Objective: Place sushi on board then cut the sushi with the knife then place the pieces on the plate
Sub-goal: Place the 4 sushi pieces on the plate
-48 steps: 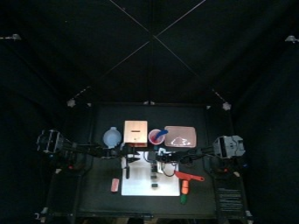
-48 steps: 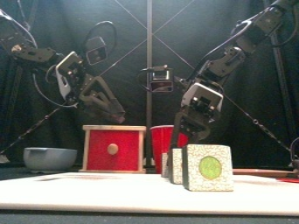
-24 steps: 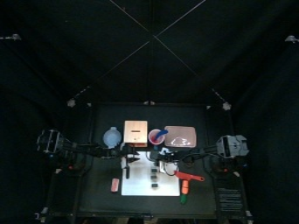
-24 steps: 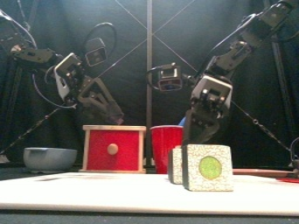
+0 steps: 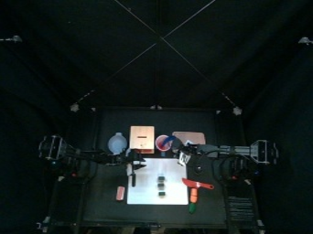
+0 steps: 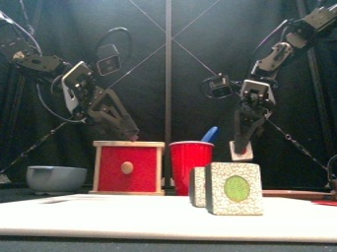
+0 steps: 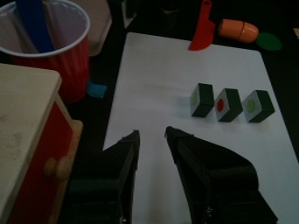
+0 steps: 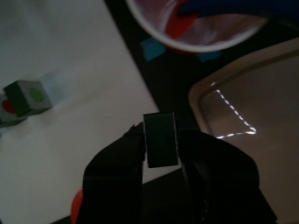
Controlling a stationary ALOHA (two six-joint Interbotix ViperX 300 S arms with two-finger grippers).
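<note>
Step in hand: carrying cut pieces to the tray.

The right gripper (image 8: 160, 131) has its fingers clamped on one dark piece (image 8: 160, 145). It is held off the surface past the board's (image 7: 176, 79) back right corner, at the edge of the tray (image 8: 257, 79).

Three pieces (image 7: 232, 103) stand in a row on the board. The red knife (image 7: 202, 26) lies just right of the board.

The left gripper (image 7: 152, 134) hangs over the board's back left, fingers slightly parted and empty.

Next, as judged: move fully over the tray, lower, and part the fingers.
</note>
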